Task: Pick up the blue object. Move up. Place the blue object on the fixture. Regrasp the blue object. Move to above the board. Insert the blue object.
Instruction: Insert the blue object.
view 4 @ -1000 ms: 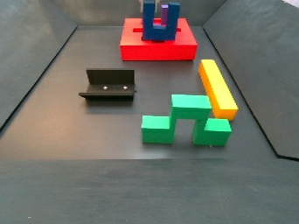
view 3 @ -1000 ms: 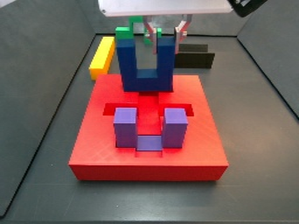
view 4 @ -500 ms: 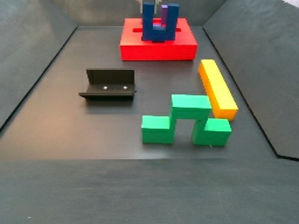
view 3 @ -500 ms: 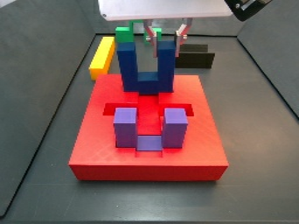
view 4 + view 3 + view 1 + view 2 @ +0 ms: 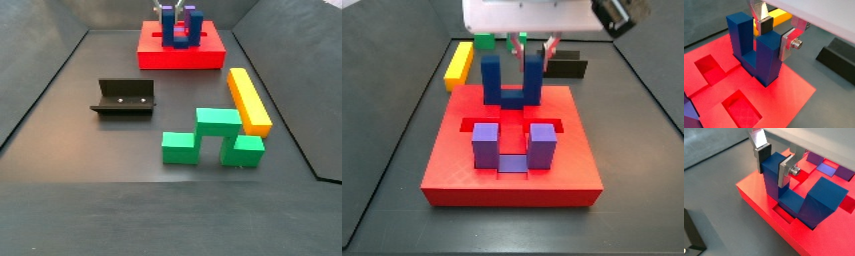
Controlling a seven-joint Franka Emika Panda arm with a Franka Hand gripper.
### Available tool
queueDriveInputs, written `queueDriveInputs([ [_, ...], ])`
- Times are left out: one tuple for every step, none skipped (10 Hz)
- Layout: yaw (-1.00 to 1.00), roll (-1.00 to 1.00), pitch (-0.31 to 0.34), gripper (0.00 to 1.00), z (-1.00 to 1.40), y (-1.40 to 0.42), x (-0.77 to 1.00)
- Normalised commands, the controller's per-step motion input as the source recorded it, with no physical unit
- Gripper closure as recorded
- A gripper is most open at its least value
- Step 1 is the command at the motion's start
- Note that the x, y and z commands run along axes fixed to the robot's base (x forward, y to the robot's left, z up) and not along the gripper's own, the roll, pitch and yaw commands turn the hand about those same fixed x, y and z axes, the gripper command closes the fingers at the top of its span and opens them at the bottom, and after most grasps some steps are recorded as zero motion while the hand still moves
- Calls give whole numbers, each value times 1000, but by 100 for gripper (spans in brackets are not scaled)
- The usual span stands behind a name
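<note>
The blue object (image 5: 510,90) is a royal-blue U-block standing upright on the far part of the red board (image 5: 462,170), its base sunk in a cut-out. It shows in both wrist views (image 5: 757,60) (image 5: 817,198). My gripper (image 5: 535,52) is above it, shut on one prong: one finger sits inside the U and the other on the outer face, seen in both wrist views (image 5: 776,37) (image 5: 773,165). In a side view the blue object (image 5: 181,35) stands on the board (image 5: 201,58) at the far end. The fixture (image 5: 123,97) stands bare on the floor.
A purple U-block (image 5: 513,145) sits in the board's near cut-out. A yellow bar (image 5: 249,100) and green blocks (image 5: 214,135) lie on the floor. The fixture also shows behind the board (image 5: 567,65). Dark walls ring the floor.
My gripper and the blue object have come straight down; the block's base has sunk into the board's far cut-out, so it stands lower than before.
</note>
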Motion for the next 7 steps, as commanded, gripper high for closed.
queueDriveInputs([
  [31,94,-50,100,-729,-126,0],
  [0,79,-43,100,-611,-163,0],
  [0,97,-40,100,-649,-180,0],
  [0,94,-59,100,-717,-191,-43],
  [0,-49,-20,100,-423,-149,-83],
  [0,-160,10,100,-371,-17,-83],
  [0,-27,36,100,-291,-177,-3],
])
